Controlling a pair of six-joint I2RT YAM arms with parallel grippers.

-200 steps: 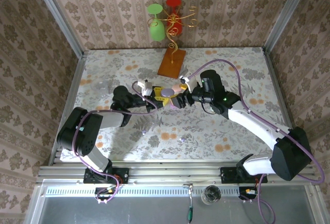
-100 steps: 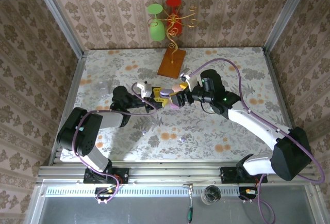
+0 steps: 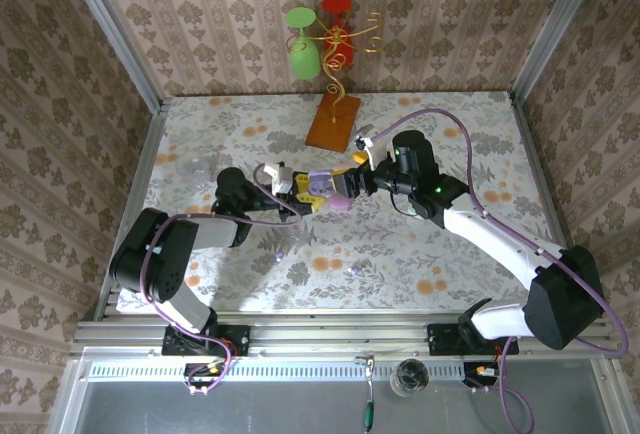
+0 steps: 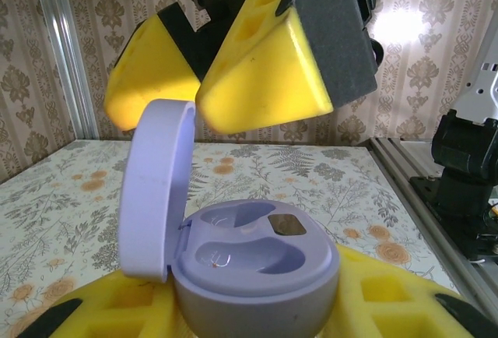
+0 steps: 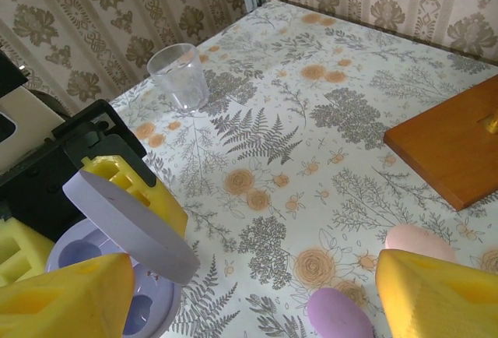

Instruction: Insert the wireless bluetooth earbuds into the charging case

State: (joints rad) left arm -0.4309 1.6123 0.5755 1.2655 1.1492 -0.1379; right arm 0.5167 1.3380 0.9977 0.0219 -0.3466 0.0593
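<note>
My left gripper [image 4: 257,311] is shut on the lavender charging case [image 4: 261,256], which sits upright between its yellow fingers. The lid [image 4: 156,186] stands open at the left, and both wells are empty. My right gripper [image 5: 249,299] is open with nothing between its fingers. It hangs close above the case, and its yellow fingers [image 4: 264,65] show just over the lid. From above, the case [image 3: 318,182] lies between the left gripper [image 3: 303,192] and the right gripper [image 3: 340,186]. Two tiny pale specks [image 3: 278,253] [image 3: 352,267] on the cloth may be earbuds, too small to tell.
A closed purple oval case [image 5: 338,315] and a pink one [image 5: 420,241] lie on the floral cloth under my right gripper. A clear cup [image 5: 179,77] stands to the left. A wooden base [image 3: 333,120] bearing a glass stand is at the back.
The right gripper has risen a little over the lavender case. The left gripper has kept its hold and barely moved.
</note>
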